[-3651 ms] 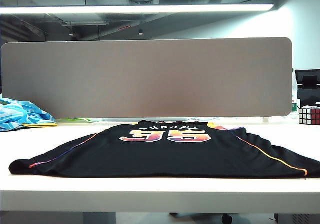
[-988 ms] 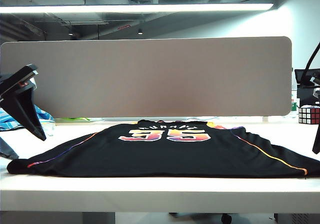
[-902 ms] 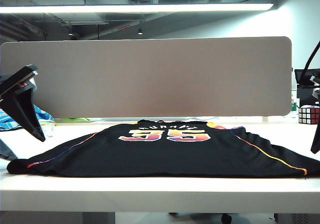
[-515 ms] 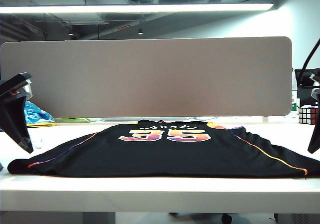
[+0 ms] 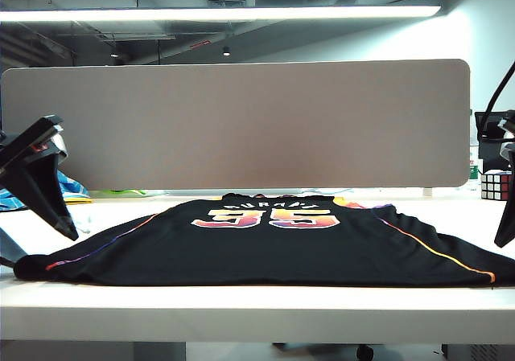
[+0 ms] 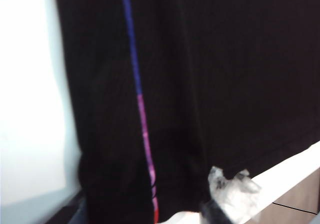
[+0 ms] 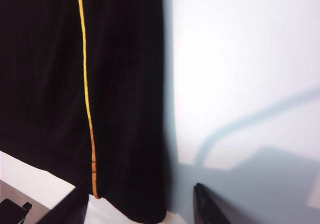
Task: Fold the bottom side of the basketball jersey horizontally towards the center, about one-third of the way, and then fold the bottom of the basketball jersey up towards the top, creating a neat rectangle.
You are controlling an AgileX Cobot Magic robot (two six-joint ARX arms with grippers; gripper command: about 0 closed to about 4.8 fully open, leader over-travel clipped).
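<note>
Large black sleeveless basketball jersey [image 5: 265, 244] with gradient number 35 lies flat across the white table [image 5: 241, 313], hem along the near edge, collar toward the far side. Thin rainbow piping runs down both sides: purple-pink on the left [image 6: 145, 134], yellow-orange on the right [image 7: 86, 89].

I see the left gripper [image 5: 32, 188] at the left edge of the scene, low over the jersey's near-left corner, not touching the cloth. Its jaws stand apart, the corner between them.

Right gripper [image 7: 140, 206] hangs at the far right, over the jersey's near-right corner. Its dark fingers [image 7: 207, 204] are spread wide, that corner between them.

Grey partition panel [image 5: 241, 124] behind. Crumpled light blue cloth [image 5: 71, 187] far left; colourful puzzle cube [image 5: 496, 186] far right.
</note>
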